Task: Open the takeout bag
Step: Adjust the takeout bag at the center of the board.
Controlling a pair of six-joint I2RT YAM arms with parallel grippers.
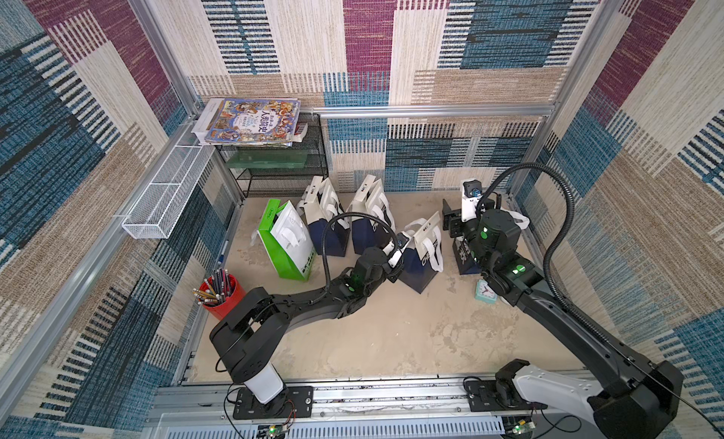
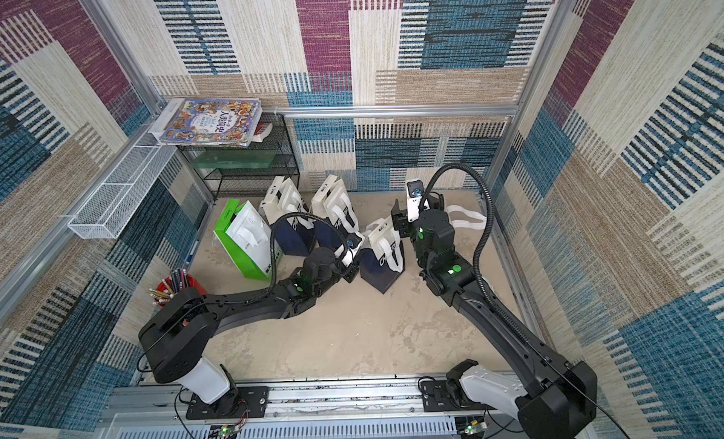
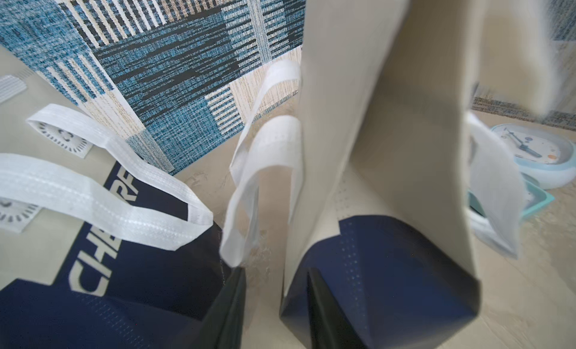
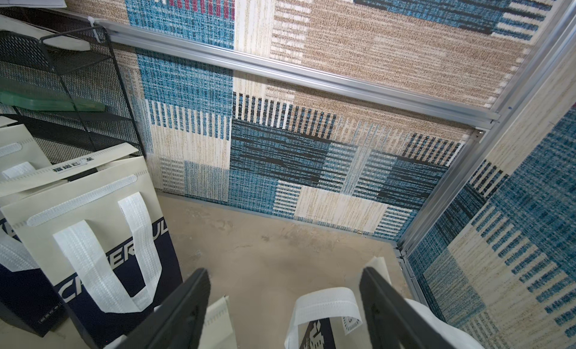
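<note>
Five bags stand on the tabletop (image 1: 391,339).

Item: navy-and-cream takeout bag (image 1: 417,270), upright at mid-table, in front of two like bags (image 1: 337,241) and well to the right of the green bag (image 1: 286,245). The fifth bag (image 1: 464,258) sits under the right arm.

Handling (judged): light, stiff, smooth sheet with creased walls that stand by themselves, likely to slide or tip under a one-sided pull. Best hold is the free edge of the cream flap (image 3: 374,113) or a white strap handle (image 3: 268,176), with the body braced by the second pincer. Whether the mouth is open cannot be told.

Left arm: low over the table, elbow bent, wrist at the bag's near side. Left gripper (image 3: 276,269): jaws partly apart, the bag's navy edge between them, nothing clamped.

Right arm: raised over the fifth bag. Right gripper (image 4: 284,269): jaws wide, a strap loop (image 4: 324,300) below them, nothing held.
</note>
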